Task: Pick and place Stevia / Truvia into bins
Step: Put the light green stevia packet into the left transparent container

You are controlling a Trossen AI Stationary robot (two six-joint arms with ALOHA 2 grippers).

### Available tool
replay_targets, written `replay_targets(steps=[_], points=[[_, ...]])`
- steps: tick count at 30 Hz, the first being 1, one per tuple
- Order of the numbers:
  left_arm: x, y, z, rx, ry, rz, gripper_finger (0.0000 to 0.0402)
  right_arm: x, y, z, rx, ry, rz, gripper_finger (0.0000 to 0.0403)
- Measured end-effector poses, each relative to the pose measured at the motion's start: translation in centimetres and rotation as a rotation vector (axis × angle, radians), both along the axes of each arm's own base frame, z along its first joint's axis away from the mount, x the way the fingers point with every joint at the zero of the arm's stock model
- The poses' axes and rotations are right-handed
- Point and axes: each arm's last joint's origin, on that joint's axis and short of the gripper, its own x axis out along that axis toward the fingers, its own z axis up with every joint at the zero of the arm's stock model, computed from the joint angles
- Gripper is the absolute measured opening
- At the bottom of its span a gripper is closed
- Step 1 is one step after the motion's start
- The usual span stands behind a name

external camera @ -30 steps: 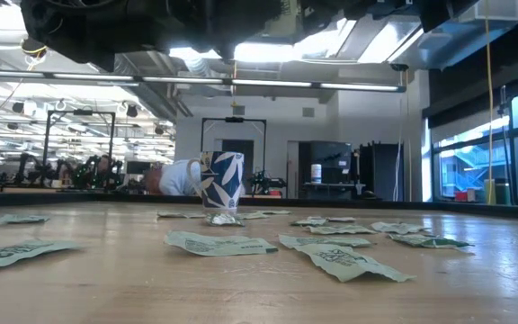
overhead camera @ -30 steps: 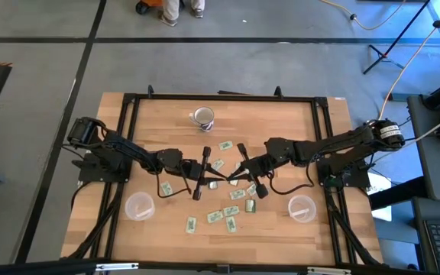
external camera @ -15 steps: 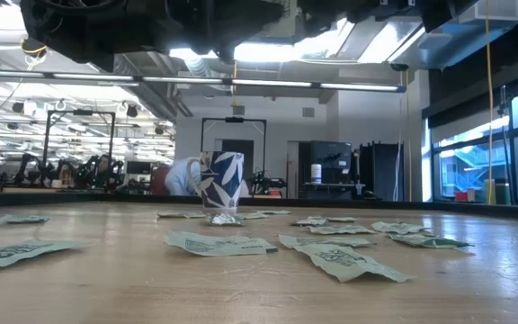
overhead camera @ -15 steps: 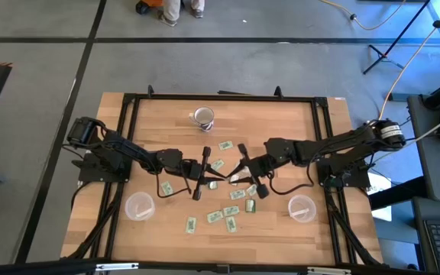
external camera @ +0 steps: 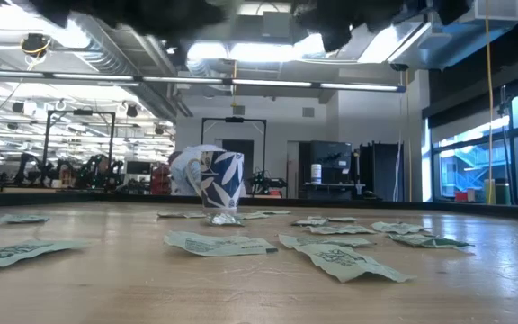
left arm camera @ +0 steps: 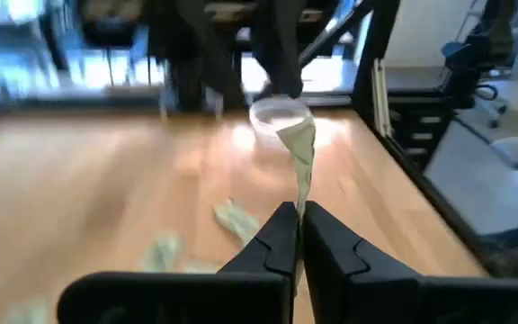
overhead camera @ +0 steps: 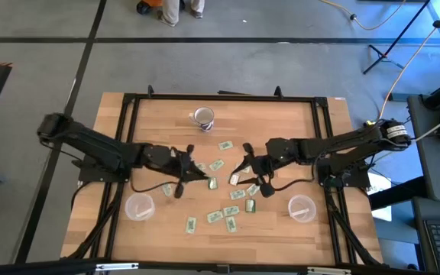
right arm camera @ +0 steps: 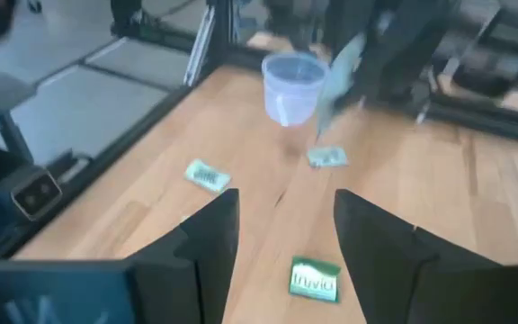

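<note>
Several green-and-white Stevia packets (overhead camera: 231,210) lie flat around the middle of the wooden table. Two clear cups serve as bins, one near left (overhead camera: 139,206) and one near right (overhead camera: 302,208). My left gripper (overhead camera: 205,178) is left of centre, raised and shut on one packet (left arm camera: 299,153). The right wrist view also shows that packet (right arm camera: 338,67), in front of the left cup (right arm camera: 292,85). My right gripper (overhead camera: 237,174) hangs open over the middle. A packet (right arm camera: 315,279) lies on the table below, between its fingers and untouched. My left gripper pinches one end of the packet (left arm camera: 299,200) between its two fingertips. The fingers come from the table's left, close to level and slanting slightly down. The rest of the packet sticks out past the fingertips, edge-on and slightly bent, lifted clear of the table.
A white patterned mug (overhead camera: 203,117) stands at the far middle and shows again in the low view (external camera: 220,180). Black frame rails (overhead camera: 220,98) run around the tabletop. Bare wood lies between the packets and the near edge.
My left gripper has pulled back toward the table's left edge, rolling its wrist, with a packet lifted off the table between its fingers. My right gripper has opened and stayed near the middle. The other packets have not moved.
</note>
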Motion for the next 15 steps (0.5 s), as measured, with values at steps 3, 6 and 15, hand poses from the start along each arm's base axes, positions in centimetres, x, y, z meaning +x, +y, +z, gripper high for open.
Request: replay_targets(steps=[3,6,15], points=[[-2.1,-0.2,0.9,-0.161,0.086,0.017,0.0005,0.9,0.0,-1.1,-0.011,0.007,0.001,0.0185],[-3.9,-0.6,1.2,-0.262,0.188,-0.028,0.0005,2.0,0.0,-2.2,-0.053,-0.016,-0.003,0.0185],[-8.5,-1.9,0.9,-0.576,0.594,0.02,0.0004,4.1,-1.1,-4.7,-0.117,-0.046,-0.075,0.0185]])
